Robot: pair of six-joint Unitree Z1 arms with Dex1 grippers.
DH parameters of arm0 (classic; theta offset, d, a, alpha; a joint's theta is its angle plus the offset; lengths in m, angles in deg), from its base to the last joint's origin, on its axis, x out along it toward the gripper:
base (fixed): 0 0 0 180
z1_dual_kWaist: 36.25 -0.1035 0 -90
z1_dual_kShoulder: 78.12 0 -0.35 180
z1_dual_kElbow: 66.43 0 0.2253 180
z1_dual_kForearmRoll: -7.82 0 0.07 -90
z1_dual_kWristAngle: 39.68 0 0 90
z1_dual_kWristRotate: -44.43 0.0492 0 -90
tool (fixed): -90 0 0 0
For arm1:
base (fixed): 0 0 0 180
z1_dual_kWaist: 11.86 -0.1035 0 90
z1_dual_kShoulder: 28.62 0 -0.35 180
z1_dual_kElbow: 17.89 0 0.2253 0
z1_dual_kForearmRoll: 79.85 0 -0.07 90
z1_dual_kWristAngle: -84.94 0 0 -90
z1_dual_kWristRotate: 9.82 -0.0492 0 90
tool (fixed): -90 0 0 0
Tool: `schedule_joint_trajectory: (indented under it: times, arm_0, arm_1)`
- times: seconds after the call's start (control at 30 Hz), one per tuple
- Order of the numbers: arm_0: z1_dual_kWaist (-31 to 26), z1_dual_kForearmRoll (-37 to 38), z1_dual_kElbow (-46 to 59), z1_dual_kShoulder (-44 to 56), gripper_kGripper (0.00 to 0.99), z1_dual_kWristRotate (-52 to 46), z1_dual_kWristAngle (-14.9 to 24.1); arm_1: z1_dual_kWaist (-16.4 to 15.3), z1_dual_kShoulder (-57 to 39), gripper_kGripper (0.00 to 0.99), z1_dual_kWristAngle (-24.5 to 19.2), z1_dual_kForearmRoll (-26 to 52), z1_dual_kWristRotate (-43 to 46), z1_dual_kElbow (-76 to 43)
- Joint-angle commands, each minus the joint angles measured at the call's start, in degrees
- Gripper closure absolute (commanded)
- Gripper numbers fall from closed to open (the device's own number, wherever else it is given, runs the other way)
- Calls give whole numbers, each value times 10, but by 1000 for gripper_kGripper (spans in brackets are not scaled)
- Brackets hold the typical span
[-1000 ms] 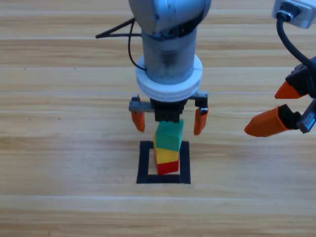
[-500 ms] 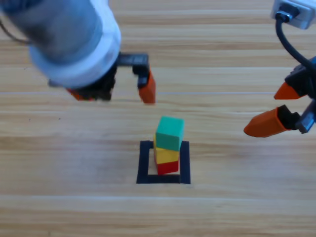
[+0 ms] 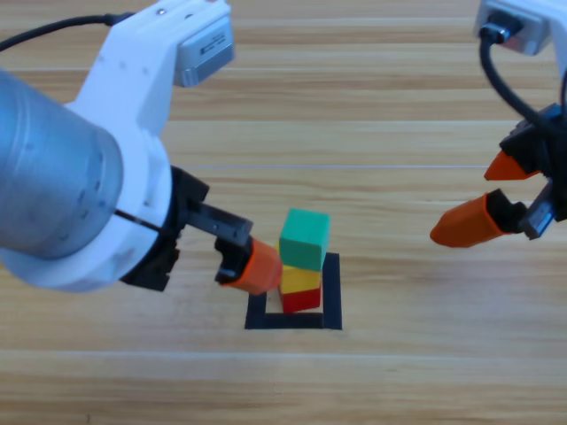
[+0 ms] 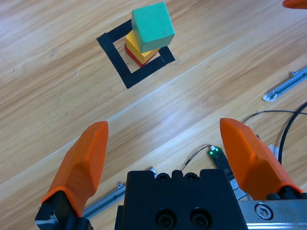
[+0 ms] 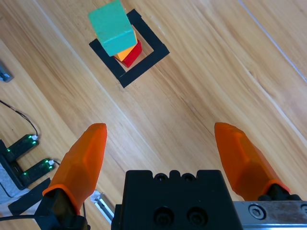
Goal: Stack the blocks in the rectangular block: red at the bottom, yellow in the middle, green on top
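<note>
The blocks stand in one column inside the rectangular block, a black tape square. Red is at the bottom, yellow is in the middle and green is on top, slightly askew. My left gripper hangs left of the column, both orange jaws well away from the yellow cube. The left wrist view shows that gripper open and empty, with green far ahead. My right gripper waits open at the right edge. Its wrist view looks at green from a distance.
The bulky left arm covers the table's left side in the high view. A metal strip and thin cables lie along the table's edge in the left wrist view. Small boards with green lights sit at the edge in the right wrist view.
The left gripper rose from straddling the green cube, swung away to the left and now hangs high above the table, well away from the column. The column has not moved. The right gripper has barely shifted.
</note>
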Motion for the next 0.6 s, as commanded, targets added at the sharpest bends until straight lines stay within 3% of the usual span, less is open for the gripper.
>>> schedule_joint_trajectory:
  times: [0.03, 0.6]
  arm_0:
    - [11, 6, 26, 28, 0, 5, 4]
    - [11, 17, 38, 50, 0, 1, 6]
  arm_1:
    - [16, 27, 0, 11, -9, 1, 0]
    - [16, 26, 0, 11, -10, 1, 0]
